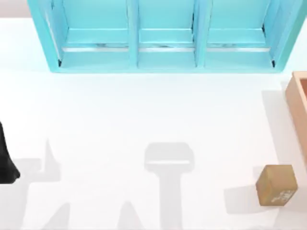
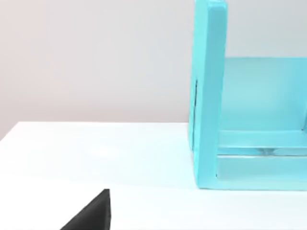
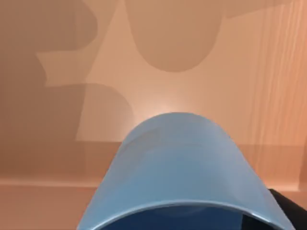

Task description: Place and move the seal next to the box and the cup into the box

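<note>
Seal (image 1: 276,185) rests on the table (image 1: 120,124) at 4 o'clock, just beside the box (image 1: 300,103) at 3 o'clock. In the right wrist view the cup (image 3: 177,167) sits over the box floor; right pincer is closed, holding the cup. Left arm (image 1: 5,160) is parked at 9 o'clock, pincer state undeterminable. Turquoise shelf unit (image 1: 165,36) stands at 12 o'clock

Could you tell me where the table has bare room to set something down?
The widest free patch lies between the turquoise shelf unit, the left arm and the seal. It is crowded on the right, where the seal sits beside the box.
</note>
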Controlling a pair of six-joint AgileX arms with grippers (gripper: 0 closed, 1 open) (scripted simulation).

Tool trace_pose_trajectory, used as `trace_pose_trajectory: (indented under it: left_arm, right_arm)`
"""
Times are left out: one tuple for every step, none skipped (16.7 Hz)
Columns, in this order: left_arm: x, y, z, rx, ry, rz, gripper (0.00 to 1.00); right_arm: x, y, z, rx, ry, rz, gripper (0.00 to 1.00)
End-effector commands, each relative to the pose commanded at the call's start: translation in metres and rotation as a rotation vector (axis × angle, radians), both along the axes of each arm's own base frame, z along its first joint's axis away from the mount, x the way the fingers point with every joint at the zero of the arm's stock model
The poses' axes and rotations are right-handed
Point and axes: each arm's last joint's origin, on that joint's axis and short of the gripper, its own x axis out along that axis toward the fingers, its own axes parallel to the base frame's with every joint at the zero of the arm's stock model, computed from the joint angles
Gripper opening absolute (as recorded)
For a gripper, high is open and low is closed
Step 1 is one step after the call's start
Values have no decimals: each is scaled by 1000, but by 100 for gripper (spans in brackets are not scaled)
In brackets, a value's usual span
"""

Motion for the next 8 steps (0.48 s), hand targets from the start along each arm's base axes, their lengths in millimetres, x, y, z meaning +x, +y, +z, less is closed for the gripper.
trace_pose_trajectory:
  left_arm:
    - [0,0,0,0,0,0,100]
    - [0,0,0,0,0,0,100]
    - [0,0,0,0,0,0,100]
    - [0,0,0,0,0,0,100]
    - [0,0,0,0,0,0,100]
    - [0,0,0,0,0,0,100]
    - [0,0,0,0,0,0,100]
    - [0,0,0,0,0,0,100]
  right_arm:
    - [1,1,-8,0,5,5,0]
    - [2,3,-16,0,10,9,0]
    - [2,4,-25,-1,11,11,0]
    - [2,6,-32,-3,9,10,0]
    - [1,7,-39,-2,5,7,0]
    - [-1,9,-45,0,2,2,0]
    - [-3,9,-49,2,-1,-4,0]
    - [-4,10,-51,3,-3,-9,0]
